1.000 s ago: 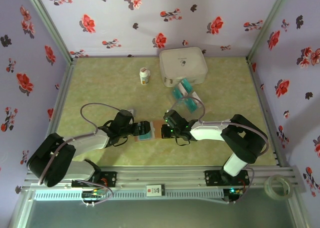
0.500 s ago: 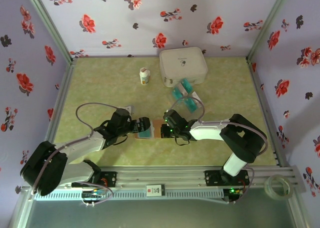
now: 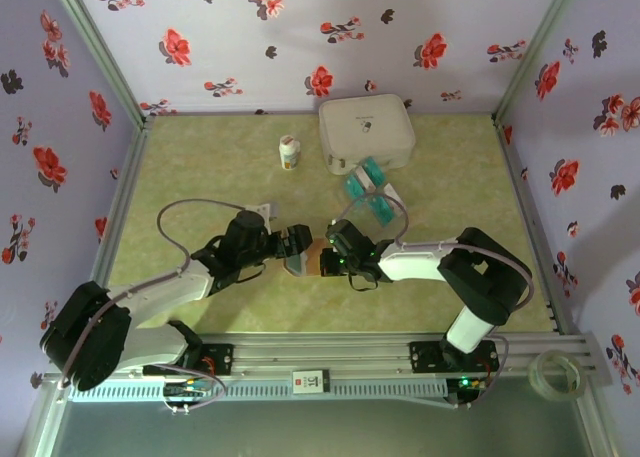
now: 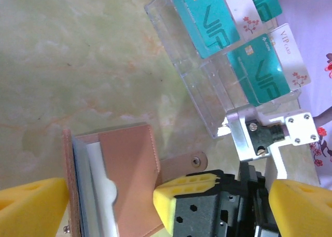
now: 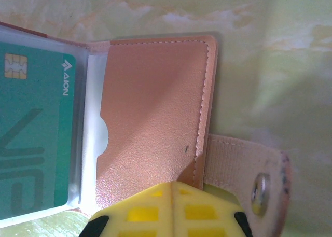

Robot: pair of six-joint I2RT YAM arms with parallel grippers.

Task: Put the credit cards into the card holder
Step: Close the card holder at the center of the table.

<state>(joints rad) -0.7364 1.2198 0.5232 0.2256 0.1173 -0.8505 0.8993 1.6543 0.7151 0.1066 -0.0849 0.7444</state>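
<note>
One green-marbled table [image 3: 200, 167] carries everything. White rounded case [image 3: 366, 132] stands at the far edge. Left gripper [image 3: 297, 242] is released, its jaws spread wide to either side of the card holder [image 5: 155, 123]. Right gripper [image 3: 330, 255] is clenched, tip at the holder's brown flap edge; cannot tell if it pinches anything. Clear tray [image 4: 207, 86], between case and arms, holds teal credit cards [image 4: 205, 19] with white bands. Holder lies open near table centre between both grippers: tan-brown leather-like cover, stitched border, translucent pockets with thumb notch, strap with metal snap. One teal chip card [image 5: 36, 138] sits in its left pocket.
</note>
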